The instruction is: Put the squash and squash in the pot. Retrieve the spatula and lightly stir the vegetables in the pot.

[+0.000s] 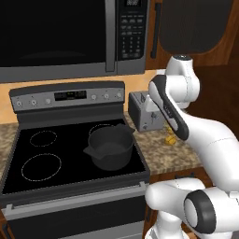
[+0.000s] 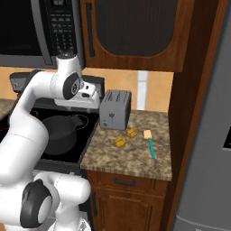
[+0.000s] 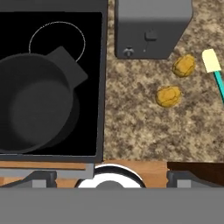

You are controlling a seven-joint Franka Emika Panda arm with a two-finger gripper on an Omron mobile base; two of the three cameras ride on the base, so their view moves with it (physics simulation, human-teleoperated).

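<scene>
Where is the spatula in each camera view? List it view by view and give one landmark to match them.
Left base view: I cannot make it out; the arm covers that stretch of counter.
Right base view: the spatula lies flat on the granite counter, right of the two squash pieces.
Hand view: the spatula is at the right edge, blade toward the top.
Shared landmark: the grey toaster.

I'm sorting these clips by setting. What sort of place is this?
A rendered home kitchen: a black glass-top stove under a microwave, a toaster on a granite counter, wooden cabinets.
</scene>
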